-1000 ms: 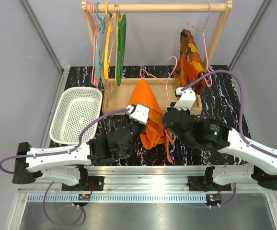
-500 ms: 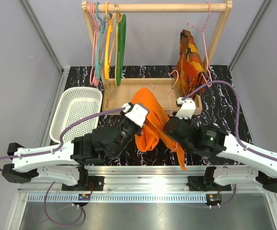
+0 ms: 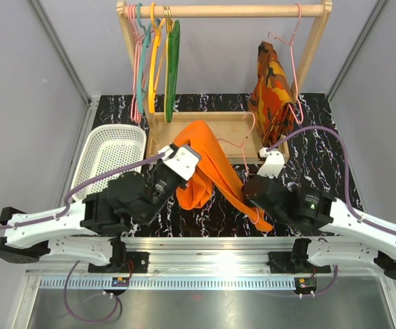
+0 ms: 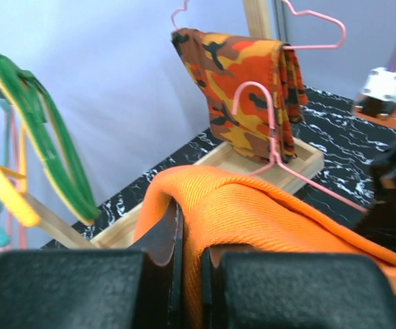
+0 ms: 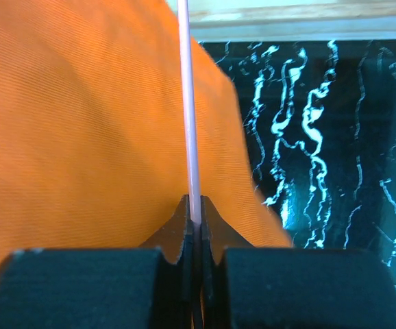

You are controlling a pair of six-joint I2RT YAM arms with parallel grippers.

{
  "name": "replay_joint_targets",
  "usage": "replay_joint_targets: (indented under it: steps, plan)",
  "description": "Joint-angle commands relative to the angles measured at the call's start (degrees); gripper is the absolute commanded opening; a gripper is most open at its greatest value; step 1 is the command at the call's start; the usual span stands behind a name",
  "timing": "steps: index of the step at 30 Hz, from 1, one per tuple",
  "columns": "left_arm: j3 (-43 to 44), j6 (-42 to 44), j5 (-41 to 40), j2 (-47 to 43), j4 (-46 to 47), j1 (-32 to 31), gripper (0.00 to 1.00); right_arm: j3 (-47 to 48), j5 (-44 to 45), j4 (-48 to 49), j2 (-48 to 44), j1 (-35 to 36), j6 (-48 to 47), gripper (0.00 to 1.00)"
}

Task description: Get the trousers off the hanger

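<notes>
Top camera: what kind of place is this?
Likely a robot lab test booth, not a home: two robot arms bolted at a marbled table, plain grey walls, and a small wooden clothes rack.

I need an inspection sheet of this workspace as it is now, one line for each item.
Surface: black marbled table.
Job's things: trousers draped on the hanger, held between both arms.
Clutter: white basket at left; camouflage garment and spare hangers on the wooden rack.
Grippers: left gripper shut on trousers; right gripper shut on hanger wire.
Cables: a purple cable loops along each arm.
Surroundings: grey walls; nothing else seen.
</notes>
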Motion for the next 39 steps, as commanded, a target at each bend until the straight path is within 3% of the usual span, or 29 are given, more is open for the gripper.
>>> replay_joint_targets:
  steps: [1,10,15,28,31,37,39]
  plan:
    - [5.58,4.99,-4.66,-6.35,15.60,0.39,0.00,-1.70,-0.29,-4.55,-3.80,-0.68,-3.22,0.00]
    - [5.23,5.43,-4.04,-10.13,15.69,0.39,0.00,-3.19,2.09,-8.86,1.72,-1.56,-2.09,0.00]
    - [5.67,5.25,-3.86,-10.49,10.77,0.39,0.00,-3.37,2.80,-7.90,2.79,-2.26,-1.81,0.00]
    - [-10.50,9.55,-11.41,-17.34,13.31,0.39,0.00,0.41,5.70,-5.96,2.35,-2.70,-5.07,0.00]
    - [-16.03,13.06,-12.38,-20.24,18.91,0.39,0.00,1.90,5.26,-5.17,2.53,-2.96,-6.73,0.00]
    - [-25.60,31.22,-17.13,-23.58,42.98,1.61,0.00,6.38,5.96,-3.68,3.58,-2.97,-9.37,0.00]
    - [-26.15,31.97,-16.00,-24.64,48.99,3.27,0.00,7.96,5.96,-2.89,4.19,-3.05,-10.07,0.00]
